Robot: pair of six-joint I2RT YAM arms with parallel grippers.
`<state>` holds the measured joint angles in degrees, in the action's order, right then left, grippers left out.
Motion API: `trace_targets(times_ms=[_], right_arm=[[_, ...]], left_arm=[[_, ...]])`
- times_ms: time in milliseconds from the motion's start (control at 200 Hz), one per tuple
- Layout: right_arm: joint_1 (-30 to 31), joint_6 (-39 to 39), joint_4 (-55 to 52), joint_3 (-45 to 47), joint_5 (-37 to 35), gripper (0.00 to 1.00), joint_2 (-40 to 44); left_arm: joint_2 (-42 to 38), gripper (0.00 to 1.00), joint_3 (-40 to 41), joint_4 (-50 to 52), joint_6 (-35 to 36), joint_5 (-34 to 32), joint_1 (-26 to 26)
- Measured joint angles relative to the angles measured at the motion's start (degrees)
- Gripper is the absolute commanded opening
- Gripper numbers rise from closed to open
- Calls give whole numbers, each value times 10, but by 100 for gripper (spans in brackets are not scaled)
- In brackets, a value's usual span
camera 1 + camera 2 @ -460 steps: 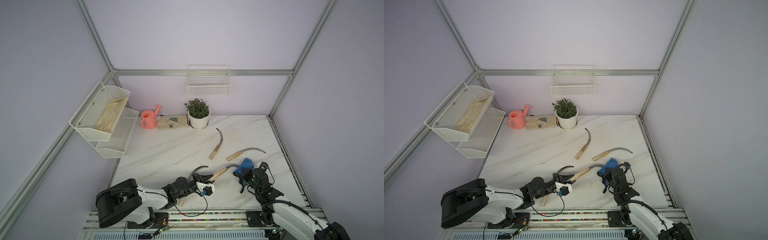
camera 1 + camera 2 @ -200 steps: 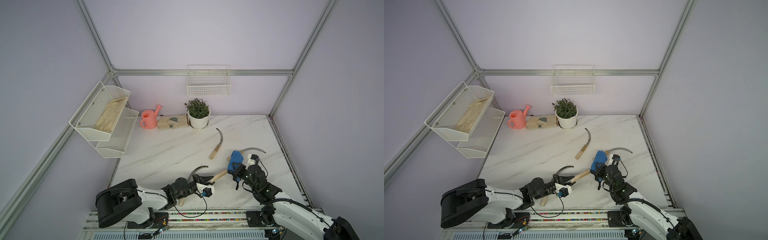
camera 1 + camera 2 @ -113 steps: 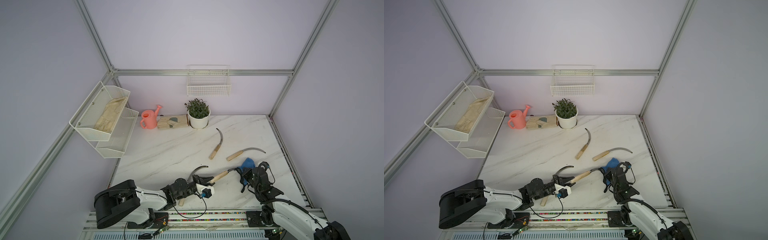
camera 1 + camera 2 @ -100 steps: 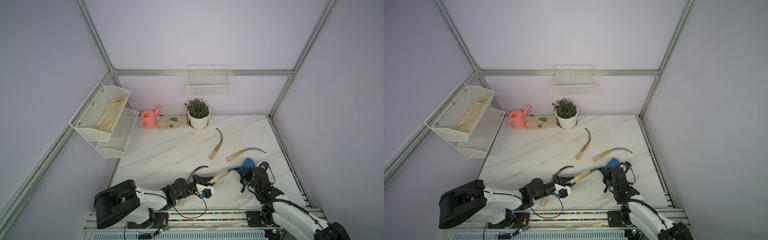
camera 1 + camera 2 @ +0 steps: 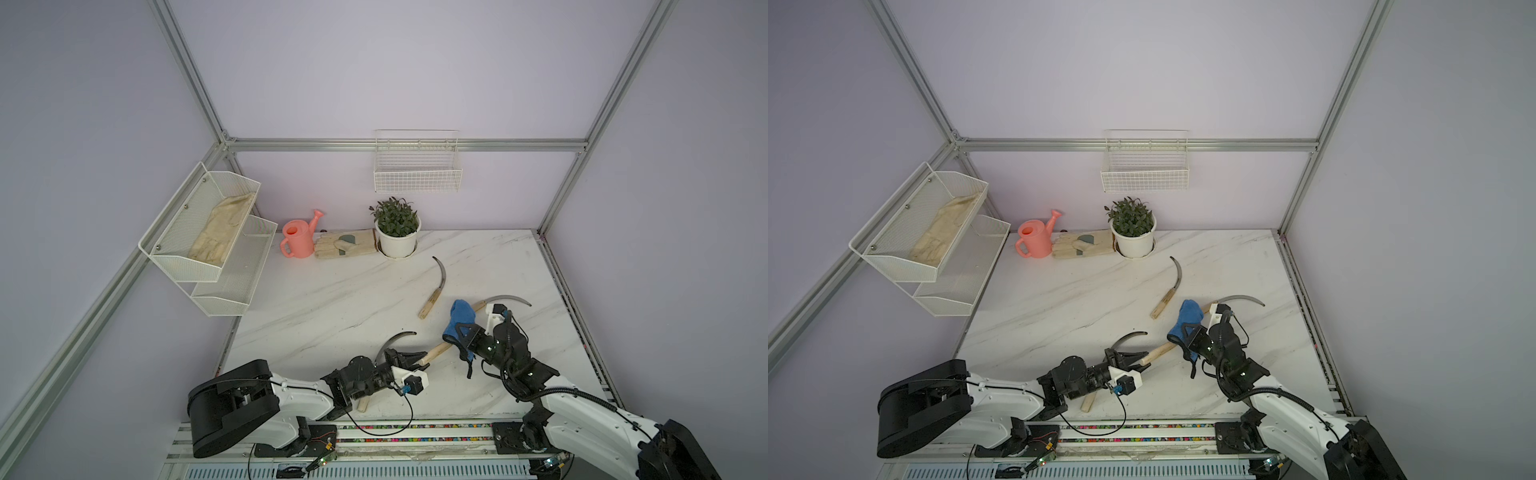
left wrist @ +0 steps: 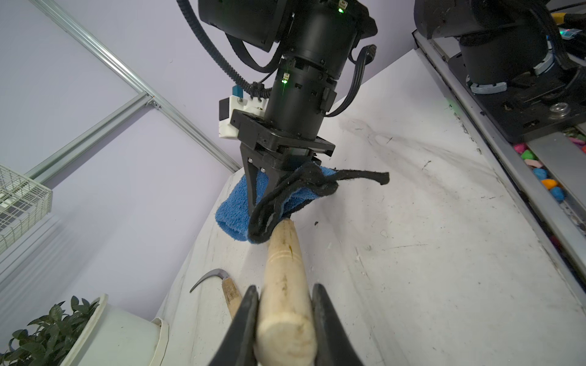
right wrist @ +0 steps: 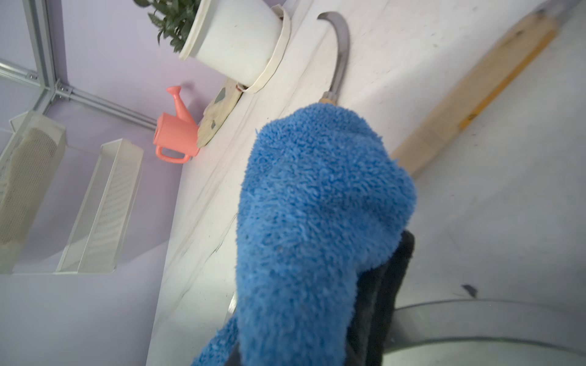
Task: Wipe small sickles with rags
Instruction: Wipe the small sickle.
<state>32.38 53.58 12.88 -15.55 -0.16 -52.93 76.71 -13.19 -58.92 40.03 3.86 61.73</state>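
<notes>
Left arm (image 5: 305, 401): links were white-shelled, with black joint housings and a large angular black base housing.
Left gripper (image 5: 417, 360): jaws were black and tapered; a white block with a small blue part sat alongside.
Left cable (image 5: 410, 415): thin and black, it hung in a loop.
Right arm (image 5: 590, 415): links were white-shelled; joints and base housing were black.
Right wrist (image 6: 301, 85): the black cylindrical body carried green indicator lights (image 6: 284, 81).
Right gripper (image 6: 264, 198): jaws were black and pointed, fixed with silver screws (image 6: 250, 160); a white bracket carried a blue connector.
Right cables (image 6: 222, 60): black ribbed conduit ran beside smooth black leads.
</notes>
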Motion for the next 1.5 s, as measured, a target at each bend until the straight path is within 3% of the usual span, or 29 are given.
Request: trace_targets(times_ms=[125, 275, 550, 880, 1295, 1500], right_arm=[[12, 16, -13, -4, -37, 0, 6], [12, 63, -57, 33, -115, 0, 72], [-33, 142, -103, 96, -186, 0, 119], [-34, 183, -164, 96, -208, 0, 145], [-35, 212, -158, 102, -204, 0, 144], [-41, 174, -106, 84, -171, 0, 82]], left_arm=[[0, 0, 0, 0, 0, -10, 0], [0, 0, 0, 3, 0, -8, 4], [0, 0, 5, 2, -4, -4, 6], [0, 0, 12, -2, -4, -13, 7], [-1, 0, 12, -2, -4, -13, 7], [-6, 0, 12, -7, -10, -12, 7]])
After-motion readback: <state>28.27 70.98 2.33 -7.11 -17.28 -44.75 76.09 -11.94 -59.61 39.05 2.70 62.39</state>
